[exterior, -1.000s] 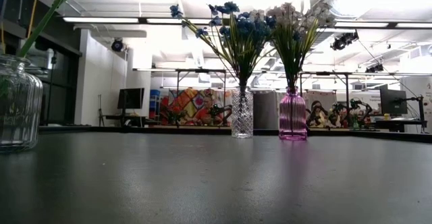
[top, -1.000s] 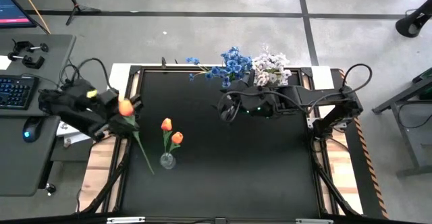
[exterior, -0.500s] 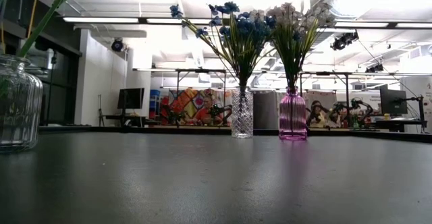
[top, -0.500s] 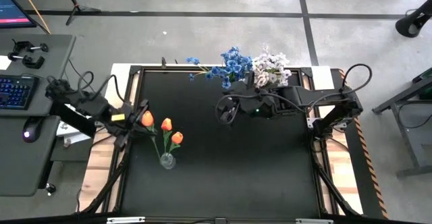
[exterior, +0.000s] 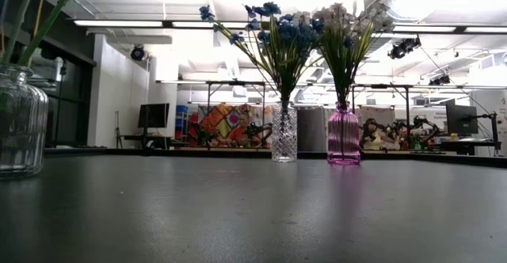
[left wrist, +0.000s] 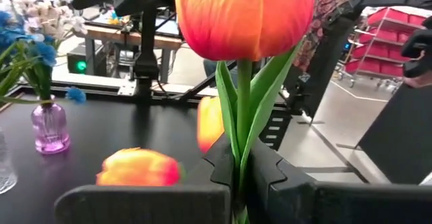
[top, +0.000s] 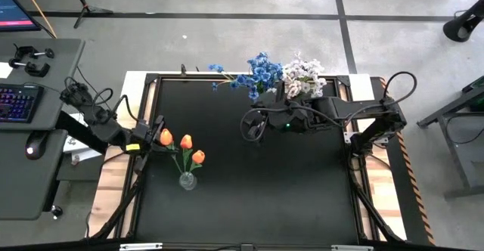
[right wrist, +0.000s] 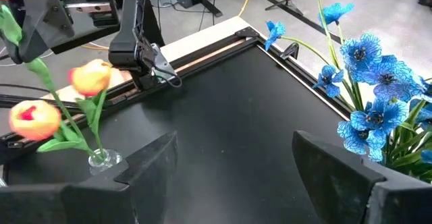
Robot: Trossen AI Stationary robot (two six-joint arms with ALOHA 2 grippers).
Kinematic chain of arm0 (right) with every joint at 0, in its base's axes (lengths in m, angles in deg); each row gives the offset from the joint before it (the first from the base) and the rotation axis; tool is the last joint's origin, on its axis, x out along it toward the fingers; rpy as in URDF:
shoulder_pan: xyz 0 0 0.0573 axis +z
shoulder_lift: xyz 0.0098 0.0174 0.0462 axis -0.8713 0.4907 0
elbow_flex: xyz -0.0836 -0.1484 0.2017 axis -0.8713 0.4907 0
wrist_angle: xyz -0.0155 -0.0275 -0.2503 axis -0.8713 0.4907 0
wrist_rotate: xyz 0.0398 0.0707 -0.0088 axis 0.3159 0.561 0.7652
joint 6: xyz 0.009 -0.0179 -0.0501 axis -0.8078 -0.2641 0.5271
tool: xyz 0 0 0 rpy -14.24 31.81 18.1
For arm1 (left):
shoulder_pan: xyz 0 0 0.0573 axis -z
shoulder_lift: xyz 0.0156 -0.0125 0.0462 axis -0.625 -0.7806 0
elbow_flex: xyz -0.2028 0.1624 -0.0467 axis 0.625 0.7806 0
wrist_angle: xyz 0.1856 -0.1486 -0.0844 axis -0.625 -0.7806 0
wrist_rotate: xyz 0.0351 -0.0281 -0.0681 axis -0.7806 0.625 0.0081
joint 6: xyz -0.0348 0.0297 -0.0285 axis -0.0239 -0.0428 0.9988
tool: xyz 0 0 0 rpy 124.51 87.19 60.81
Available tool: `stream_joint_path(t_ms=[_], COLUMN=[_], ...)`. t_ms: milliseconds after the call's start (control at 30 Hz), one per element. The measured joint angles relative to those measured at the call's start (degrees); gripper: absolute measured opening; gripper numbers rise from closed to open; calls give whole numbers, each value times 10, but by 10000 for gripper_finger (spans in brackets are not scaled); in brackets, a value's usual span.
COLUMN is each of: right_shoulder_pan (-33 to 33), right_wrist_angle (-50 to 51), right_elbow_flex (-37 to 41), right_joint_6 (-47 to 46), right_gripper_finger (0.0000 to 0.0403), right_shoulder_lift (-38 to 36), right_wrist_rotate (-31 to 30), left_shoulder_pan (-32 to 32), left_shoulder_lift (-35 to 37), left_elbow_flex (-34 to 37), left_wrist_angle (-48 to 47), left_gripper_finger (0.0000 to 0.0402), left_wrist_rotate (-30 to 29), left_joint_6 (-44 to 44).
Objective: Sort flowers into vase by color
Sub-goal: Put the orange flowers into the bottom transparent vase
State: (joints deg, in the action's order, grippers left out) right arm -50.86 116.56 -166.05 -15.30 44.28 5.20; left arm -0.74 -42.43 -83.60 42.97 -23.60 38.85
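Covering most of the view, black table [top: 249, 183]. Blue spray [top: 261, 71] and white spray [top: 303, 73] stand in vases just behind right gripper [top: 252, 124], jaws wide apart, nothing between them. Left gripper [top: 150, 135], jaws clamped on orange tulip [top: 165, 136] stem, bloom just past the fingertips. Two more tulips [top: 191, 148] in small clear vase [top: 187, 180], just beyond left jaws.
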Motion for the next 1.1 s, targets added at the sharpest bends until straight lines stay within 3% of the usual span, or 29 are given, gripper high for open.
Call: stream_joint_path(t_ms=[200,900,1100], right_shoulder_pan=[0,0,0], right_wrist_angle=[0,0,0], right_elbow_flex=[0,0,0], right_joint_6=[-9,-17,-17], right_gripper_finger=[277,277,277], right_shoulder_lift=[0,0,0], right_wrist_rotate=[0,14,14], left_shoulder_pan=[25,30,30], left_shoulder_lift=[3,37,42], left_elbow_flex=[0,0,0], left_wrist_angle=[-5,-23,-47], left_gripper_finger=[0,0,0], left_wrist_rotate=[-47,-56,-47], left_joint_6=[-19,-51,-12])
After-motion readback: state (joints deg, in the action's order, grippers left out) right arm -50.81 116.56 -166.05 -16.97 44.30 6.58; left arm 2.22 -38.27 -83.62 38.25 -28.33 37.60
